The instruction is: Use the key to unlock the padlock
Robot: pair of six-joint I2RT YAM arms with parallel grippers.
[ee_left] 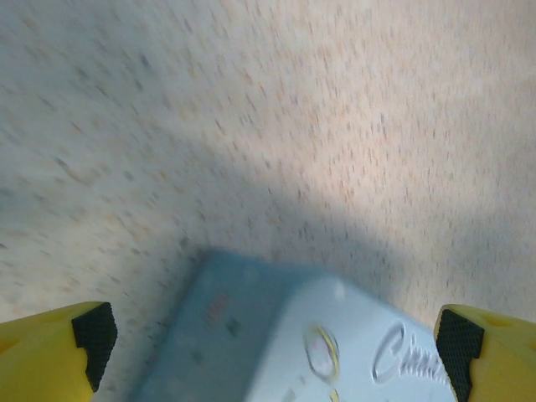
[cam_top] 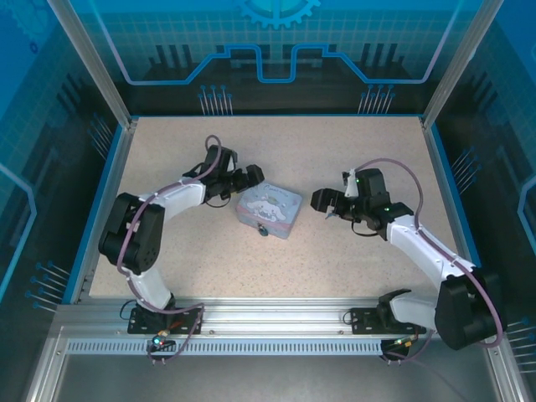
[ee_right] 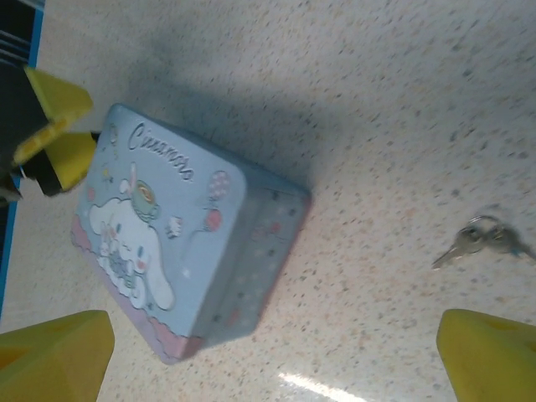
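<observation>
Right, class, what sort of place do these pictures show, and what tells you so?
Probably a robotics lab test cell: a left arm and a right arm bolted to a metal rail at the edge of a speckled table, blue printed panels walling it in, and a cartoon tin as a prop.

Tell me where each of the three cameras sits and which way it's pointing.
Top external: above and behind the arm bases, looking down on the table, with the tin between left hand and right hand.
Left wrist: close over the tin's corner, looking down; its yellow fingers at both bottom corners.
Right wrist: looking down at tin and key; its fingertips at the bottom corners.
Shared: all three see the tin.
</observation>
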